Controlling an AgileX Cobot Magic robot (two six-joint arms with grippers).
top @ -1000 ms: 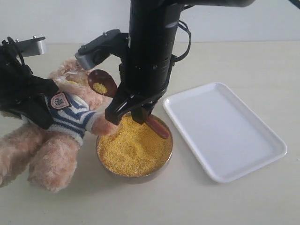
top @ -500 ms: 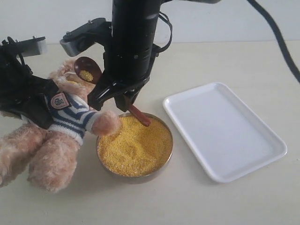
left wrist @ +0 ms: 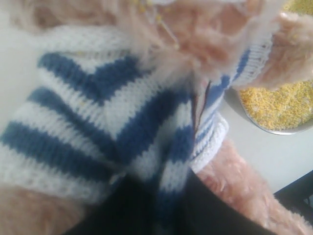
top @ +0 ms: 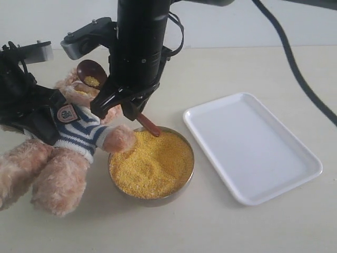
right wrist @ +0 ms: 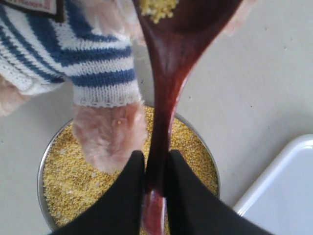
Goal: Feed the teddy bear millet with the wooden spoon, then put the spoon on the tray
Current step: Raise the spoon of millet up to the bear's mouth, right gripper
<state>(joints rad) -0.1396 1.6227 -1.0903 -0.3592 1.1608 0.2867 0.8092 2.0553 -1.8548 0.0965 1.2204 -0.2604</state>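
The teddy bear in its striped shirt sits at the left, one paw over the metal bowl's rim. My left gripper is shut on the bear's shirt at the body. My right gripper is shut on the handle of the wooden spoon. The spoon's bowl is raised at the bear's face and holds a little millet. More millet fills the metal bowl. The white tray lies to the right with nothing on it.
The right arm's dark body stands above the bowl and hides part of the bear's head. Its cable trails over the table behind the tray. The tray's corner shows close to the bowl.
My right arm has carried the spoon a little to the left, its bowl still raised at the bear's face. The left gripper and the bear have stayed put.
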